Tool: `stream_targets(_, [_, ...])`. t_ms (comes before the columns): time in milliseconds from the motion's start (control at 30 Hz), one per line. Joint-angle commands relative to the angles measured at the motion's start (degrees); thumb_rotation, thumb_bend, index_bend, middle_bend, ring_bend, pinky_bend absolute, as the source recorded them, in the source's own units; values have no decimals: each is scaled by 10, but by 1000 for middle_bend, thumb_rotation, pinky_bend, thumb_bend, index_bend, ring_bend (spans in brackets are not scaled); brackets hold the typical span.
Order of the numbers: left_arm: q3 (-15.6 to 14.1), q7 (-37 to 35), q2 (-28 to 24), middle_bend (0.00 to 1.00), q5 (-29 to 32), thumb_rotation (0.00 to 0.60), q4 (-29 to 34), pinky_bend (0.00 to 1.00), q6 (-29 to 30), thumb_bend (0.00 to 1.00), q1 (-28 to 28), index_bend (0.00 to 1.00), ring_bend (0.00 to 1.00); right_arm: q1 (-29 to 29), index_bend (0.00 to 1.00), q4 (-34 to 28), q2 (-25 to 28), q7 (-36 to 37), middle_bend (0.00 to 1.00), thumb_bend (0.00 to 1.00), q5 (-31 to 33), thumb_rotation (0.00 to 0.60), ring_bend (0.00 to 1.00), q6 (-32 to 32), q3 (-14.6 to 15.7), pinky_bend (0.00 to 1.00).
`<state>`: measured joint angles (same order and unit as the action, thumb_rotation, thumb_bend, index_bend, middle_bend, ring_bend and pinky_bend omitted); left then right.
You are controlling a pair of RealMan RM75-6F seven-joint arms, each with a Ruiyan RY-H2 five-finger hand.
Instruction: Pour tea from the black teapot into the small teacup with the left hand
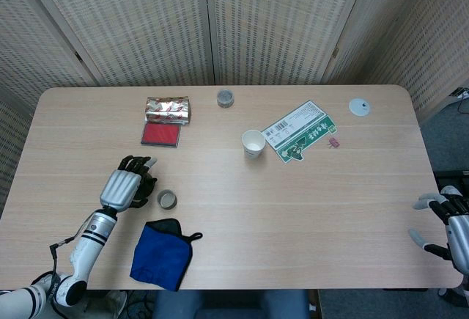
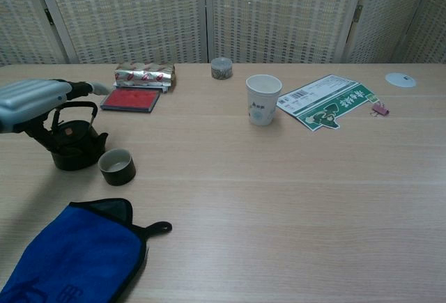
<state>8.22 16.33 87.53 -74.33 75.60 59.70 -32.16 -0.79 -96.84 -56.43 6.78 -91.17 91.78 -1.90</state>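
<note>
Black teapot [image 2: 72,144] upright beside small teacup [image 2: 117,166], handy for pouring; left hand [image 2: 31,102] is at the pot's side, fingers apart, empty.

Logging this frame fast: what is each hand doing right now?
Left hand: open, beside the black teapot, holding nothing.
Right hand: open, fingers spread, holding nothing.

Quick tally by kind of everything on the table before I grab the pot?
Teapots: 1, black teapot
Cups: 2, small teacup, paper cup
Cloths: 1
Tins: 1
Packets: 2
Red pads: 1
Discs: 1
Clips: 1
Total: 10
</note>
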Motion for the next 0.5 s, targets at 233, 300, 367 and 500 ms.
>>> stream_targets(233, [2,-1,26,87,10,600,-52,57,-8,202,-13,65,116,0,425,-1,1,-2,343,143,1,600,268,-1,-1,268])
stream_targets(300, [3,-3,32,87,9,600,-66,57,-8,202,-16,65,116,0,425,-2,2,-2,343,144,2,600,268,-1,-1,268])
stream_targets(367, [3,-4,37,87,8,600,-80,57,-9,202,-19,65,116,-1,424,-2,2,-3,343,144,2,600,268,-1,-1,268])
stream_targets(500, [2,-2,46,87,6,600,-106,56,-10,202,-25,65,116,-2,425,-4,3,-5,343,143,3,600,268,0,-1,268])
